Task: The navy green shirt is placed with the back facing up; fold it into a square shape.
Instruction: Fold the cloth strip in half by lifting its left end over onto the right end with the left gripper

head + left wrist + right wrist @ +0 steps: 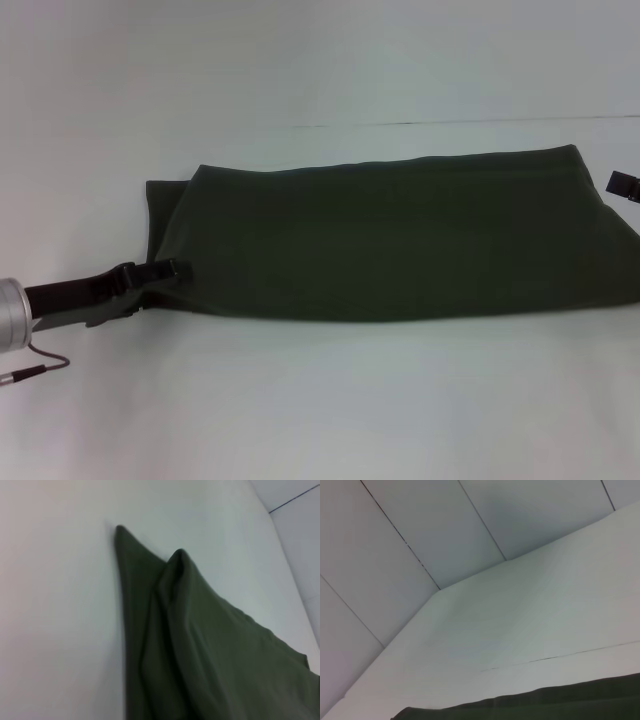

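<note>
The navy green shirt (400,240) lies across the centre of the head view as a long folded band on the white table (320,400). My left gripper (165,272) sits at its lower left corner, apparently closed on the cloth edge. My right gripper (622,185) shows only at the right edge; I cannot tell its state. I judge the knit soft, limp and light; corners and doubled edges are the best holds.

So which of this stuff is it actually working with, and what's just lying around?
In the job:
- navy green shirt, folded into a long band
- left tool, at the shirt's left end
- right tool, at its right edge

Just there:
- white table
- loose cable
</note>
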Motion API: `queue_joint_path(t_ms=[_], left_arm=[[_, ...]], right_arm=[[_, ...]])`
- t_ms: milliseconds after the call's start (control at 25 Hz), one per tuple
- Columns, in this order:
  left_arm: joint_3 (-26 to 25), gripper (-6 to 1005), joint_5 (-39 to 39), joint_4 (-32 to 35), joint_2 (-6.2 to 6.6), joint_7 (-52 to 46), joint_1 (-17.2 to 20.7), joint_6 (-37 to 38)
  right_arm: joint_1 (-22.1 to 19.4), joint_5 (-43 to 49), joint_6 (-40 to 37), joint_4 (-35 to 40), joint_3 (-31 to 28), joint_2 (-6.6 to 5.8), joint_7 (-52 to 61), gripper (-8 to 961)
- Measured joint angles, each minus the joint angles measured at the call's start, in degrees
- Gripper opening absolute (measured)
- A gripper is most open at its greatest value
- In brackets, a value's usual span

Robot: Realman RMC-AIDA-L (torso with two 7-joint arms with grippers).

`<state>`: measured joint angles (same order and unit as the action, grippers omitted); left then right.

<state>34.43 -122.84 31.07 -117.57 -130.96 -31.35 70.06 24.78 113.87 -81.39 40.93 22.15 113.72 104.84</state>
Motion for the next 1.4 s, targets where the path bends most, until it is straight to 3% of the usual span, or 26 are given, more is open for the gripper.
queue_joint_path(t_ms=[360,840,1400], left_arm=[[-0.06,828,-0.16,0.29,-0.12,0.43,-0.45,0.18],[0.16,828,-0.34,0.31,1.09,0.06,1.64,4.98],[0.29,801,-3.1,-0.13,0.64,-0.16,1.0,3.51]], right_arm=[[0.0,-0.48,0.06,-0.05,0.0,-0.07,-0.05,903],[0.0,-0.5,0.33,-0.06,0.0,-0.19,-0.04,903],[0.26,-0.5,0.26,-0.06,0.0,-0.17,0.09,902]])
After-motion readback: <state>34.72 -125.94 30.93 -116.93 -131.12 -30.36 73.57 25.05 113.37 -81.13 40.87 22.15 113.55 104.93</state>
